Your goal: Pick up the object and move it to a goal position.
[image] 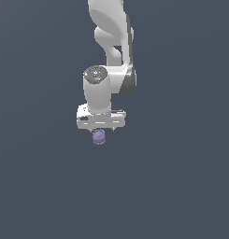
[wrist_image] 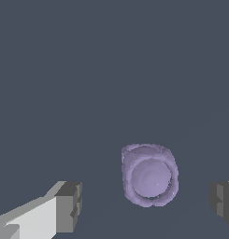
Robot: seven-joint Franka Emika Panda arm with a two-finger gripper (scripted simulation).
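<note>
In the wrist view, the white claw (wrist_image: 146, 205) stands wide, its grey fingertips (wrist_image: 69, 205) either side of the small pale purple ridged cylinder (wrist_image: 149, 175) on the dark worktop (wrist_image: 111, 70). Best centre it, descend squarely, then close gently.

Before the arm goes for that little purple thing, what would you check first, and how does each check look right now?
1. Gripper open: ok, the fingers stand far apart.
2. Purple object between the fingers: ok, with a gap on both sides in the wrist view.
3. Gripper empty: ok, neither finger touches the object.
4. Gripper low enough to close on it: cannot tell; in the exterior view the object shows just below the gripper.
5. Object sitting steadily: cannot tell, though it looks seen end-on.
6. Goal position: cannot tell, no marker shows in either view.
</note>
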